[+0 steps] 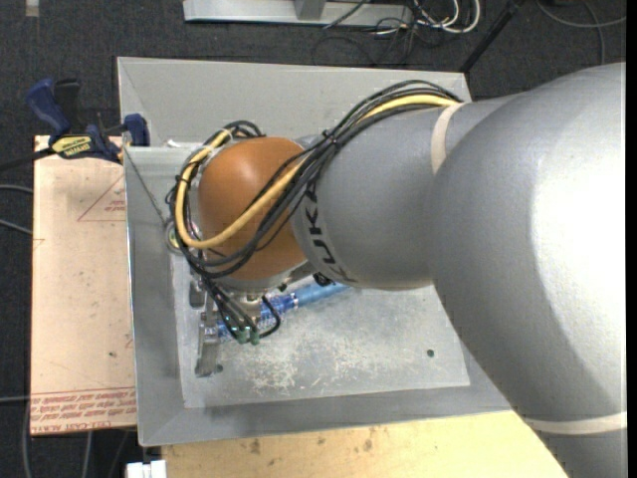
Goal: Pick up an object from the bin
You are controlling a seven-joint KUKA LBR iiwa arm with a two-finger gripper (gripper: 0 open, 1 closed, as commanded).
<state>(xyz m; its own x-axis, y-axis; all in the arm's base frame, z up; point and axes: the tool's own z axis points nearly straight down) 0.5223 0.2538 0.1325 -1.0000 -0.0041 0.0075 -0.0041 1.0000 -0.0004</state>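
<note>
My gripper reaches down to the bin floor in the front left part of the bin, close to the left wall. Most of it is hidden under the arm's wrist. A slim blue thing lies on the floor just right of the gripper, pointing up and to the right. Its far end is hidden beneath the arm. Nothing shows between the gripper and the floor.
The arm comes in from the right and hides the middle and back of the bin. The left wall stands just beside the gripper. Bare, scuffed floor shows along the bin's front and right.
</note>
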